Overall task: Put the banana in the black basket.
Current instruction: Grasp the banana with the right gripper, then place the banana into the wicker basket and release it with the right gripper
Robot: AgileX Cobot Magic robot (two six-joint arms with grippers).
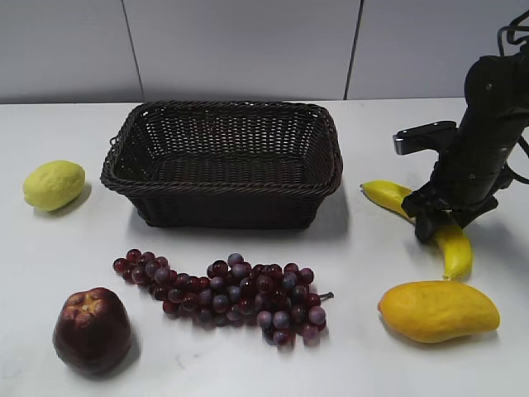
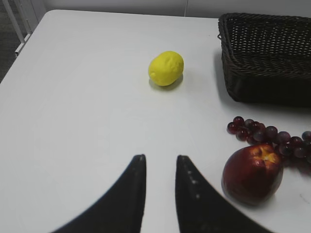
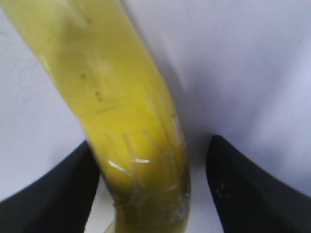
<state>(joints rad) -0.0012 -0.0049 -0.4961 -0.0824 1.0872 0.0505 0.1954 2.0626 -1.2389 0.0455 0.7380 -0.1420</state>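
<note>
exterior view: we log one black basket [image 1: 223, 161], holding nothing we can see; one banana [image 1: 453, 245] on the table right of it, right gripper [image 1: 436, 222] down over its middle; one lemon [image 1: 54, 184], one apple [image 1: 92, 329], one grape bunch [image 1: 227, 294], one mango [image 1: 438, 310]. nothing delivered yet.

left wrist view: left gripper [image 2: 160, 194] slightly parted, holding nothing, over bare table.

right wrist view: jaws straddle the banana, left finger touching, right one apart; not closed.

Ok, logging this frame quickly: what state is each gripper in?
Left gripper: open, holding nothing, above bare table.
Right gripper: open, fingers either side of the long curved yellow banana, not yet clamped.
</note>
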